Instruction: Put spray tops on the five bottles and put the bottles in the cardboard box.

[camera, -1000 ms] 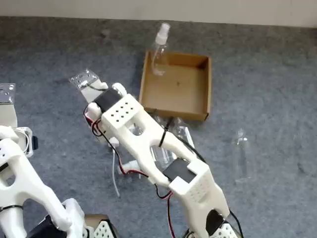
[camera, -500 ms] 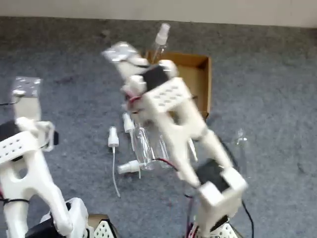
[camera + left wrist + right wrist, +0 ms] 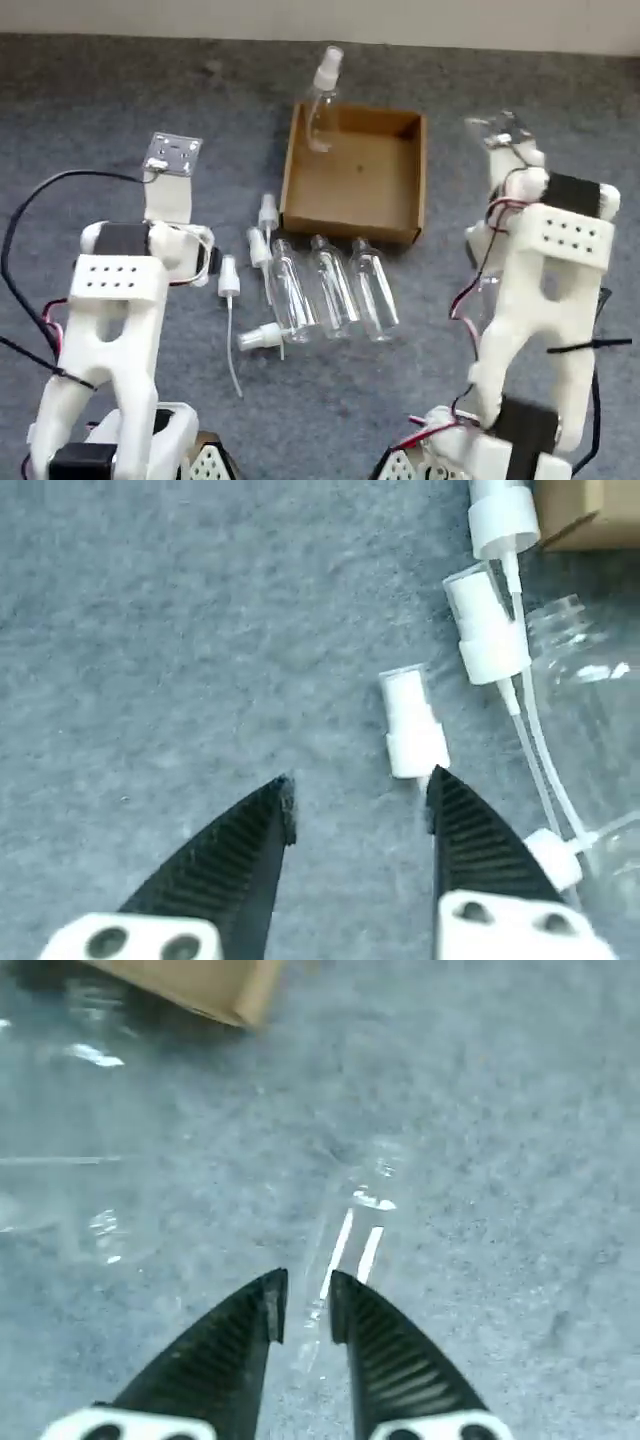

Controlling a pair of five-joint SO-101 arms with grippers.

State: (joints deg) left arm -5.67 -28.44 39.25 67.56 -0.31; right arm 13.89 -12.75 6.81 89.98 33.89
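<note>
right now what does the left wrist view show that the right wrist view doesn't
Only the left wrist view: loose spray tops beside clear bottles, ahead of the open left gripper. Only the right wrist view: a single bottle lying just beyond the right gripper. Both: a corner of the cardboard box and the grey carpet.
</note>
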